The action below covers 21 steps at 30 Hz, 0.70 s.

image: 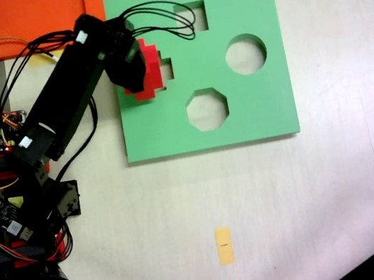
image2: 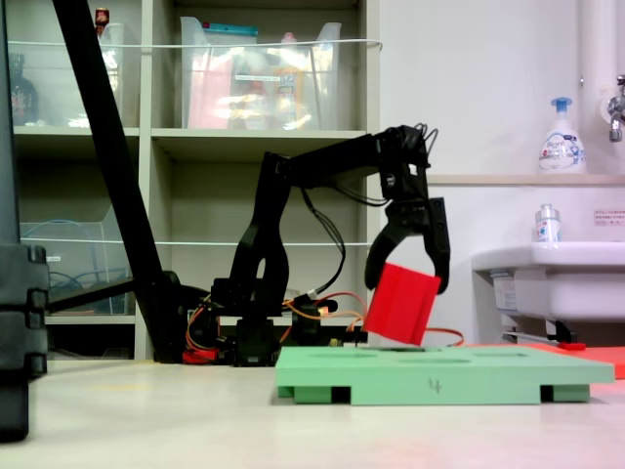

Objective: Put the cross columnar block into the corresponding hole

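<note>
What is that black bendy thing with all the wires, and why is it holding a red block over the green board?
That black thing is a small robot arm. At its end is a gripper, like two fingers, and it is pinching the red block. One picture looks straight down from above; the other looks from the side, low on the table. The green board lies flat and has holes of different shapes: a square, a circle and an eight-sided one. From the side, the block hangs tilted just above the board, not in it. From above, it sits over the board's left part, where another hole peeks out beside it. An orange sheet lies behind the board.
</note>
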Motion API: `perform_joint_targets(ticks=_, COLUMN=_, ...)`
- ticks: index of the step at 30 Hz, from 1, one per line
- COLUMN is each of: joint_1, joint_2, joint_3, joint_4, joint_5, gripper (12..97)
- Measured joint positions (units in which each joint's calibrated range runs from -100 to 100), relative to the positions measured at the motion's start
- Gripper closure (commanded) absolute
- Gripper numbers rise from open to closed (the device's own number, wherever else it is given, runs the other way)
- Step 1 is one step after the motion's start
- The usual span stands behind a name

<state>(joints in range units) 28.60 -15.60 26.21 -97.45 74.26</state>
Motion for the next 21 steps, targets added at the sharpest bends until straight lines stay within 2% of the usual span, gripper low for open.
perform_joint_targets(ticks=21, joint_1=0.54, joint_2=12.18, joint_3=10.29, joint_4=0.39, joint_5=-1.95, gripper=72.6)
